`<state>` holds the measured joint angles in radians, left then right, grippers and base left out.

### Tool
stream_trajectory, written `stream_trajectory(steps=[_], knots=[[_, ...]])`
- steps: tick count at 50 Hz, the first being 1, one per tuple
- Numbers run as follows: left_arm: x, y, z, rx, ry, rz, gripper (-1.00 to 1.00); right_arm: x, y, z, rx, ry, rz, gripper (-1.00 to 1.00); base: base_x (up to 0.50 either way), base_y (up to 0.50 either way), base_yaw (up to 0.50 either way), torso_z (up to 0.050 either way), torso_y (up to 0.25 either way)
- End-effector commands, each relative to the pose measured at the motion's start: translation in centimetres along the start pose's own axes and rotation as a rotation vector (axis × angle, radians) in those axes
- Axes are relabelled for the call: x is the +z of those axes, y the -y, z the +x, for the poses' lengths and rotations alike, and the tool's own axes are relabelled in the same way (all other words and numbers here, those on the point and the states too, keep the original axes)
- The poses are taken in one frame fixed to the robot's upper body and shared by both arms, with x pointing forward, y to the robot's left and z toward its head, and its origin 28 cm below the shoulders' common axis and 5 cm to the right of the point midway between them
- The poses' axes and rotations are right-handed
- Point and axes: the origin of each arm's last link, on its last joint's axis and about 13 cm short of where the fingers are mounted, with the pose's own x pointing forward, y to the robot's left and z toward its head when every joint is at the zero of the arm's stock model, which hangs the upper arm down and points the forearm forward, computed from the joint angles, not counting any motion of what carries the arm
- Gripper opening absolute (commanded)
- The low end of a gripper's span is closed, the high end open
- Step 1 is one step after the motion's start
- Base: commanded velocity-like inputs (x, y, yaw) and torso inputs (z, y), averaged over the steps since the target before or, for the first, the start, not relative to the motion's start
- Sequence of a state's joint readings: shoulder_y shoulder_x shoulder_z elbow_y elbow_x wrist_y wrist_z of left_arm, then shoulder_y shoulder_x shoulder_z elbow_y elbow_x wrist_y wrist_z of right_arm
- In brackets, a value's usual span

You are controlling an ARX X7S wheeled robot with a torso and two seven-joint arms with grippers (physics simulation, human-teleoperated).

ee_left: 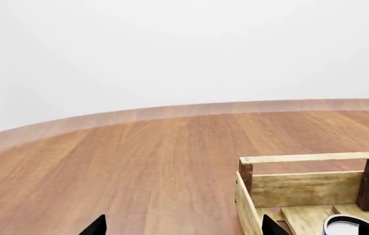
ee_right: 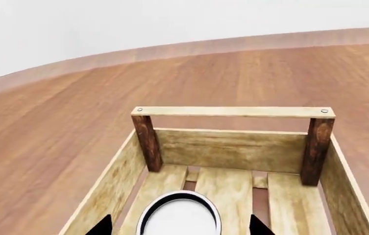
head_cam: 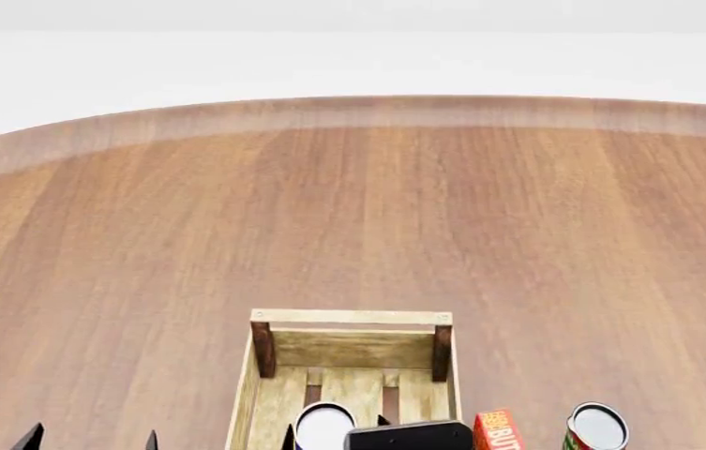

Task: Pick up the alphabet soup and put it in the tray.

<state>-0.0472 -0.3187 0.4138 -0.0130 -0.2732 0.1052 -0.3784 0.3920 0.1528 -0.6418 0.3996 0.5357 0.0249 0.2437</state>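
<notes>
The alphabet soup can (ee_right: 179, 218) shows its plain white top and stands upright inside the tray (ee_right: 230, 149), a pale wooden slat crate with dark corner posts. My right gripper (ee_right: 179, 227) is over the can, open, with a fingertip on each side and a gap between each one and the can. In the head view the can (head_cam: 323, 427) is in the near part of the tray (head_cam: 350, 349). My left gripper (ee_left: 183, 227) is open and empty over bare wood left of the tray (ee_left: 305, 188). The can's blue-edged top (ee_left: 344, 225) shows there too.
A red and green labelled can (head_cam: 596, 427) and a red-orange box (head_cam: 495, 431) stand on the wooden table right of the tray. The table's curved far edge (head_cam: 353, 112) meets a white background.
</notes>
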Motion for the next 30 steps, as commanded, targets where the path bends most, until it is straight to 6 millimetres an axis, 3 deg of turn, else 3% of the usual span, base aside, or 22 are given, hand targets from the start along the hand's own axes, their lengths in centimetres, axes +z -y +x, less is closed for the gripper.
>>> stream_trajectory(steps=[1, 30], knots=[[0.1, 0.0, 0.0, 0.000, 0.006, -0.011, 1.00, 1.3, -0.1, -1.0, 0.009, 0.053, 0.012, 1.00, 0.00, 0.00, 0.00, 0.000, 0.000], [1.1, 0.0, -0.3, 0.007, 0.095, -0.012, 1.00, 4.0, -0.4, -4.0, 0.005, 0.295, -0.075, 1.00, 0.00, 0.00, 0.00, 0.000, 0.000]])
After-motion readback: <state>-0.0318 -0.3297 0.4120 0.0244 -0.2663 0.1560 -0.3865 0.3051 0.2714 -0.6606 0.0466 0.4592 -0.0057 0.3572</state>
